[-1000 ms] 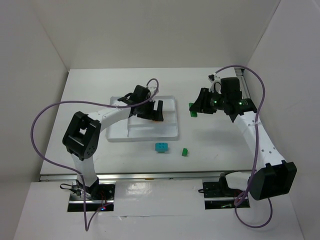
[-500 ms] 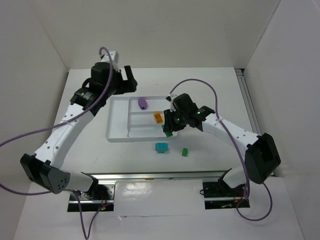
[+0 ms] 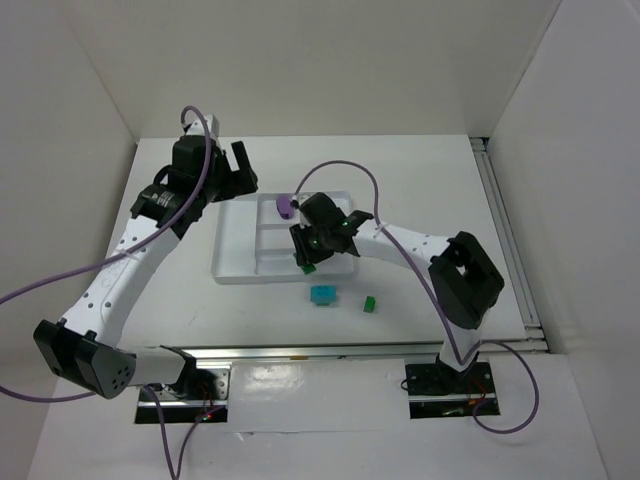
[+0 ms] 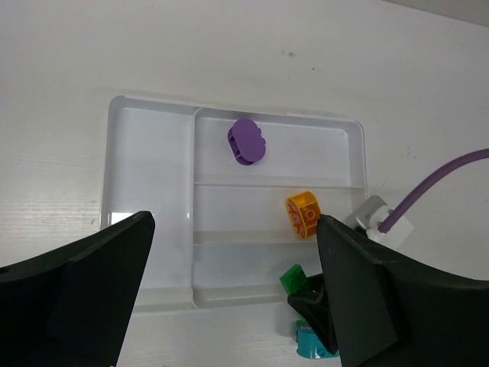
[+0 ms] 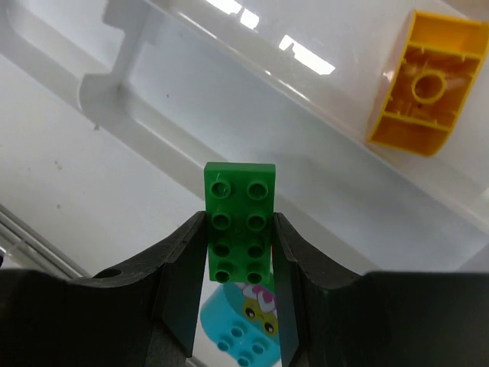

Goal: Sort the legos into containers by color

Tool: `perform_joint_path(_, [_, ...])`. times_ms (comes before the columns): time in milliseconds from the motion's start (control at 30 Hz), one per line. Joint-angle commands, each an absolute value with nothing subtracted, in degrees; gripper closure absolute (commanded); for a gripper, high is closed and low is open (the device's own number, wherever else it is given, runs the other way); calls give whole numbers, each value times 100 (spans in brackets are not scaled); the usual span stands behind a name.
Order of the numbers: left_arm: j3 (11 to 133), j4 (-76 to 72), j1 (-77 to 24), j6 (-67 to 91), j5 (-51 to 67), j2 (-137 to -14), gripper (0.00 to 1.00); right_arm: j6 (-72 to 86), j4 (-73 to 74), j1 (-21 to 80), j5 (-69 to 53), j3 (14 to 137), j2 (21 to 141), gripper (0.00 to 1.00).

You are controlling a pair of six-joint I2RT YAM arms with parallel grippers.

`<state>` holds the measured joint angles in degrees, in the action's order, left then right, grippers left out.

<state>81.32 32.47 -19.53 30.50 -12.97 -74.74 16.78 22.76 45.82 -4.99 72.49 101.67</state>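
Both arms have shifted left since the earlier frame. The left gripper (image 3: 236, 172) hangs wide open and empty past the tray's (image 4: 147, 160) far-left corner. A purple piece (image 4: 246, 141) and an orange lego (image 4: 302, 215) lie in separate short compartments. The right gripper (image 5: 239, 229), clamped on a green lego (image 5: 240, 206), hovers over the nearest compartment. A cyan lego (image 3: 322, 295) and a small green lego (image 3: 369, 303) sit on the table (image 3: 430, 320) nearby.

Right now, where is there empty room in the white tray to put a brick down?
The long compartment is bare, between the tray's outer wall and the divider. The short compartment nearest the arms is bare. The other two hold a purple piece and an orange brick. Crowded: the tray's near edge, with the right gripper, its green brick and the cyan brick.
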Motion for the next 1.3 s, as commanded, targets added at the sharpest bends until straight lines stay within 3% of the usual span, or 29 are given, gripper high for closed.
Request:
perform_joint_path(0, [8112, 3173, -1907, 3146, -1195, -7365, 0, 1582, 1925, 4711, -343, 7778, 10406, 75])
perform_joint_path(300, [8007, 3173, -1907, 3094, -1143, -7365, 0, 1415, 2179, 4930, 0, 8631, 11258, 73])
perform_joint_path(400, [8007, 3173, -1907, 3041, -1143, -7365, 0, 1362, 2232, 4983, 0, 8780, 11390, 48])
perform_joint_path(433, [8007, 3173, -1907, 3041, -1195, -7365, 0, 1362, 2285, 5036, 131, 8832, 11391, 32])
perform_joint_path(500, [8007, 3173, -1907, 3041, -1195, -7365, 0, 1362, 2338, 5036, 228, 8833, 11312, 18])
perform_joint_path(533, [8007, 3173, -1907, 3041, -1195, -7365, 0, 1362, 2338, 5036, 281, 8833, 11251, 16])
perform_joint_path(667, [8007, 3173, -1907, 3041, -1248, -7365, 0, 1546, 2250, 5036, 851, 8465, 10601, 16])
perform_joint_path(800, [8007, 3103, -1854, 2989, -1082, -7365, 0, 1880, 2250, 4975, 1493, 7807, 9514, 27])
perform_joint_path(900, [8007, 3050, -1854, 2988, -932, -7444, 0, 2029, 2555, 4852, 1635, 7103, 8810, 27])
perform_joint_path(1100, [8007, 3050, -2117, 2664, -528, -7769, 0, 2740, 3531, 4737, 1687, 5900, 7621, 18])
perform_joint_path(1267, [8059, 3050, -2373, 2610, -413, -8076, 0, 3734, 3973, 4553, 1732, 5284, 7076, 19])
